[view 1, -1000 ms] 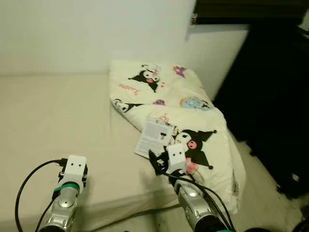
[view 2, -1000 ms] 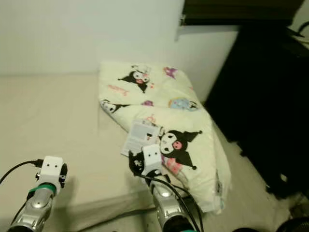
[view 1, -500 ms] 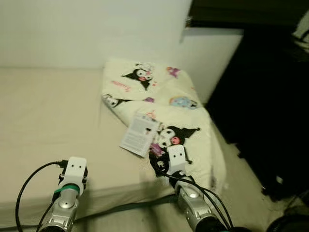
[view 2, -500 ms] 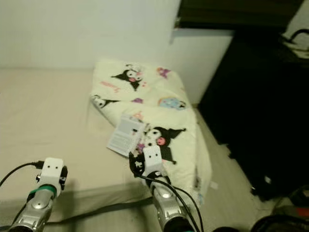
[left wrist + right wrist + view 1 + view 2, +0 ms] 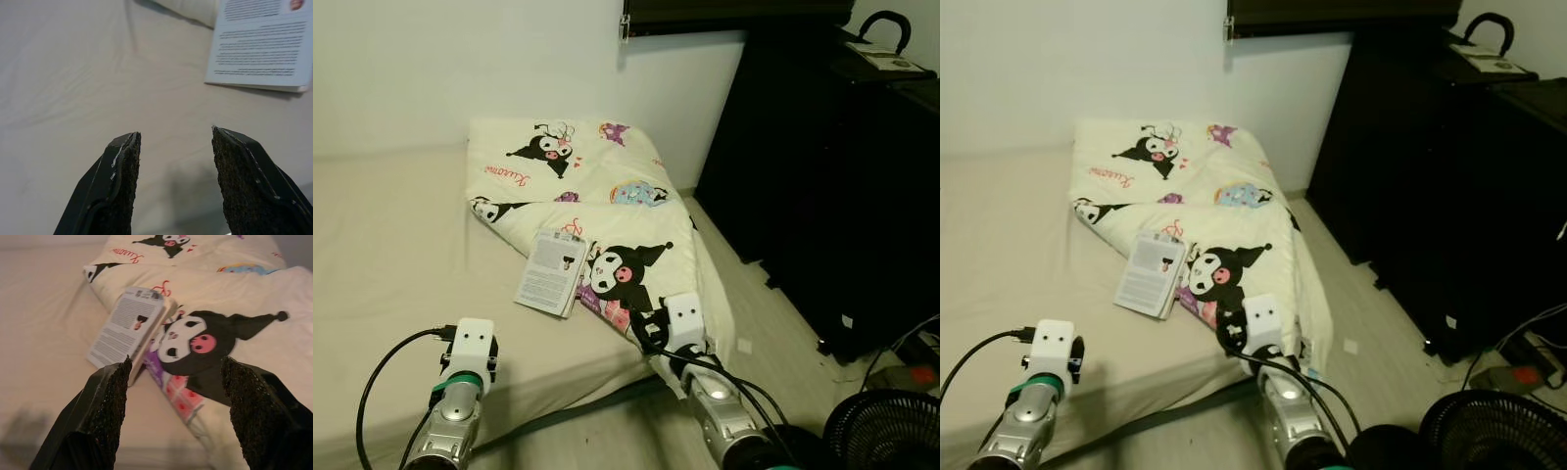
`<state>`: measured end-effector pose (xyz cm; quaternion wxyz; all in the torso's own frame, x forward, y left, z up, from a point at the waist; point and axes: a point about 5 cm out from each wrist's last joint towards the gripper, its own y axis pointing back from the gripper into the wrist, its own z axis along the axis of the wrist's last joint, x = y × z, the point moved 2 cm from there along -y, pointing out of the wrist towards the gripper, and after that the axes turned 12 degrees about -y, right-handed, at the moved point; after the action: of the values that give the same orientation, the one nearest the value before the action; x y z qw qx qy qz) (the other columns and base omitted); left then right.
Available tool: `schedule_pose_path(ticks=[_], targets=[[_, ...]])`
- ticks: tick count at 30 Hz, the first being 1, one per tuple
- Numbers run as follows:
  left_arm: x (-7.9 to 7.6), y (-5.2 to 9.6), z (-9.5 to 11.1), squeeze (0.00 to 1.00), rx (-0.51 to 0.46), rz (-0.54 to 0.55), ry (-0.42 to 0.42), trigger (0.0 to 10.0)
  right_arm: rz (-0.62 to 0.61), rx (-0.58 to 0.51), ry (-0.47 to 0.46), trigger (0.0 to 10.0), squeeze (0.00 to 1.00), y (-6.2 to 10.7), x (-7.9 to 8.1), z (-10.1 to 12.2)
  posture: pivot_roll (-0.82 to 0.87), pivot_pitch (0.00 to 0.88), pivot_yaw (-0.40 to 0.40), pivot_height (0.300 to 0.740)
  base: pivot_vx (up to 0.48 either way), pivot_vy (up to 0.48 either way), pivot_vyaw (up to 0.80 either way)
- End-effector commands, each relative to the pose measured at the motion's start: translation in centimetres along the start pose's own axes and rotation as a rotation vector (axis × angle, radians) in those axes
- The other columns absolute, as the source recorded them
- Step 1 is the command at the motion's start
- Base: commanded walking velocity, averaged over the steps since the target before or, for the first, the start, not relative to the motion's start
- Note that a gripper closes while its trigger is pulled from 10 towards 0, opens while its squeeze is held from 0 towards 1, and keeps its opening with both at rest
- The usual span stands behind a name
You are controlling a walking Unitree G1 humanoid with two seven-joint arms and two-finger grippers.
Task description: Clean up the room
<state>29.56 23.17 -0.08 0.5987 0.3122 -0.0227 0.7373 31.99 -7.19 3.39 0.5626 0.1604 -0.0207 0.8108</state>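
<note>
The head camera is swinging right and pulling back from a second ago, so the black wardrobe (image 5: pixel 832 166) at three o'clock and a floor fan (image 5: pixel 886 431) at five o'clock are now showing, while the book (image 5: pixel 551 273) is lying unmoved at the middle of the view, resting partly on the cartoon-print quilt (image 5: pixel 607 196) and partly on the bed (image 5: pixel 382 255). The right gripper (image 5: pixel 173 396) is hovering short of the book with fingers apart and empty, and the left gripper (image 5: pixel 171 176) is hanging over bare sheet at seven o'clock, fingers also apart. Judging by this, the robot is repositioning, and the book is not yet picked up.
</note>
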Motion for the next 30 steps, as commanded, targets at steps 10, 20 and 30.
schedule_pose_path(ticks=[10,20,30], targets=[[-1.8,0.9,1.5,0.00,-0.201,-0.159,-0.235,10.0,-0.106,0.019,-0.076,10.0,0.00,0.7,-2.0,-0.6,0.11,0.000,-0.007,0.740,0.000,0.000,0.00],[-2.0,0.5,4.7,0.00,-0.389,-0.201,-0.487,10.0,-0.140,-0.058,-0.118,10.0,0.00,0.1,-2.8,1.6,0.10,0.010,-0.011,0.695,0.000,0.000,0.00],[-1.6,-0.2,6.9,0.00,-0.497,-0.191,-0.679,10.0,-0.117,-0.170,-0.187,10.0,0.00,-0.6,-2.3,4.7,0.08,0.034,-0.018,0.650,0.000,0.000,0.00]])
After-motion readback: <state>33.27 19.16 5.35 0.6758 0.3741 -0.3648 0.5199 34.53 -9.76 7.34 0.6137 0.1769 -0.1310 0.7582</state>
